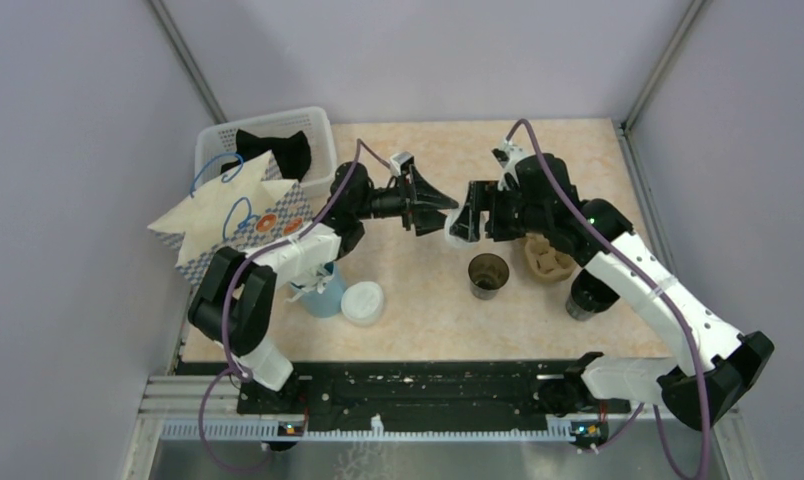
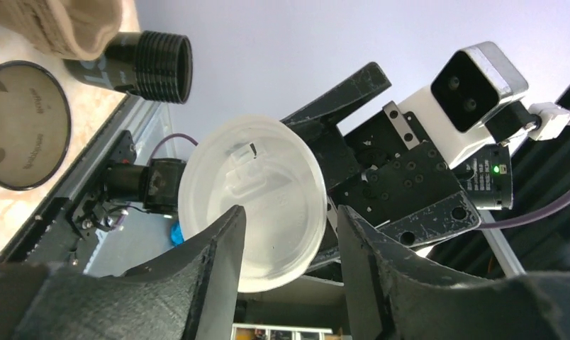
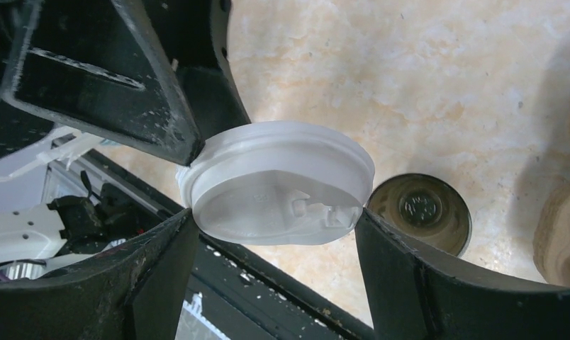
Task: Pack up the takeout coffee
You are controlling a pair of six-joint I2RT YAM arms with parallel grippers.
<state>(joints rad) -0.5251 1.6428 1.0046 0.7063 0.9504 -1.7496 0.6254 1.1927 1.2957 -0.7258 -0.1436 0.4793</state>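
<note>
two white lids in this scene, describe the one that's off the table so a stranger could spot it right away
Look above the middle of the tan table. There the right pincer, facing the left pincer, holds a round white lid by its edges. Unlike the other white lid, lying flat beside the light blue cup, this one is in the air.

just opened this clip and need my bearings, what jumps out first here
The arms meet in mid-air above the table, a white lid between them: the right gripper holds it across its rim, while the left gripper faces it with jaws apart. On the table, nearer the arms' bases, stands an open dark cup, and a paper bag sits by the white basket at far left.
</note>
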